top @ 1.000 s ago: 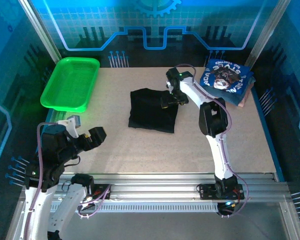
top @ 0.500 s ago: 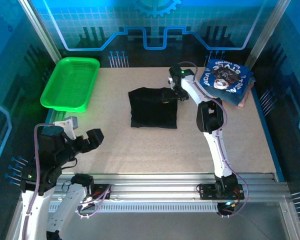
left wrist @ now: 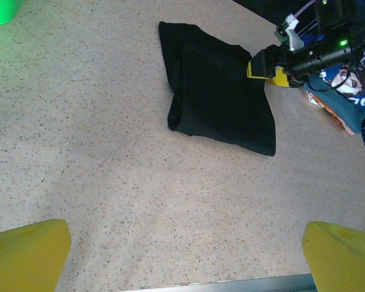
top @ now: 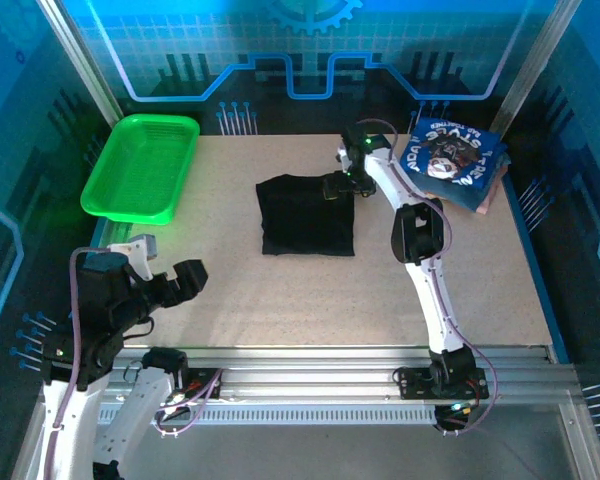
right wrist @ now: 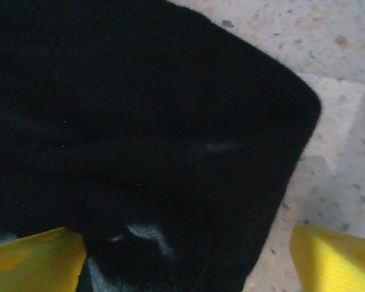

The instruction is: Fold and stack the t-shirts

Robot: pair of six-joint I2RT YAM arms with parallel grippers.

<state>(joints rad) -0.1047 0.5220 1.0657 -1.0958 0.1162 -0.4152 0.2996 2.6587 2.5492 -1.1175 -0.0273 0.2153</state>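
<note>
The folded black t-shirt (top: 307, 215) looks soft and limp; better to pinch all layers at its far-right corner, where the right gripper (top: 339, 189) stands wide. The left gripper (top: 168, 263) is wide too, empty.

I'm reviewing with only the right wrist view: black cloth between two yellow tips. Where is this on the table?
Observer: The black t-shirt lies folded in the middle of the table; the right claw straddles its far right corner, open.
Operator: Any stack started?
Observer: Yes, folded blue t-shirts sit at the far right corner.
Operator: And the other arm?
Observer: The left claw is open, holding nothing, above the near left.
</note>
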